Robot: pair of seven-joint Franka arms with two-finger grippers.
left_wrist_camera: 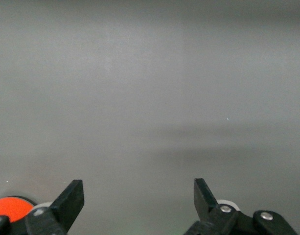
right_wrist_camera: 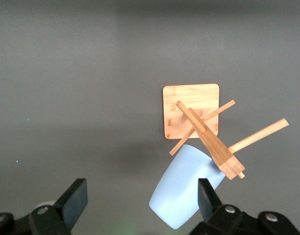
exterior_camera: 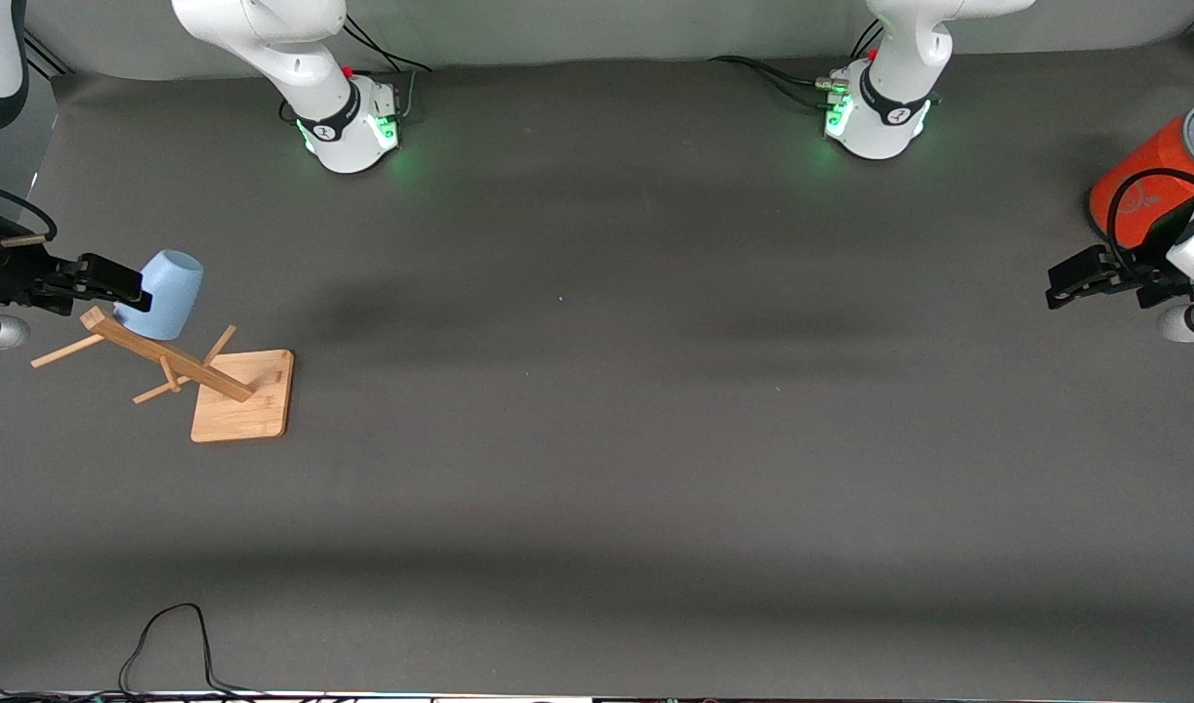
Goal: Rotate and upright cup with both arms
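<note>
Cup [exterior_camera: 164, 293] sits mouth-down on a peg of the wooden cup rack [exterior_camera: 191, 366], at the right arm's end of the tabletop [exterior_camera: 597, 439]. It hangs tilted, closed base uppermost, beside the top of the rack's post; presumably stored inverted, which is why the task calls for rotating it upright.

Right gripper [exterior_camera: 133, 283] is well above the cup, fingers spread wide, nothing held. In the right wrist view the cup [right_wrist_camera: 181, 188] shows between the two fingers [right_wrist_camera: 74, 198], one fingertip overlapping its wall; contact cannot be confirmed. Position reads as not yet lined up for a side grasp on the cup body.

Left gripper [exterior_camera: 1057, 285] waits over the left arm's end of the tabletop, just beside the orange cylinder [exterior_camera: 1143, 186], fingers [left_wrist_camera: 71, 198] wide apart and empty. Likely parked until a handover.

Cup appearance: pale blue, matte, plain, no handle, tapered, wider at the rim. Small against the rack. No visible marks or contents.
</note>
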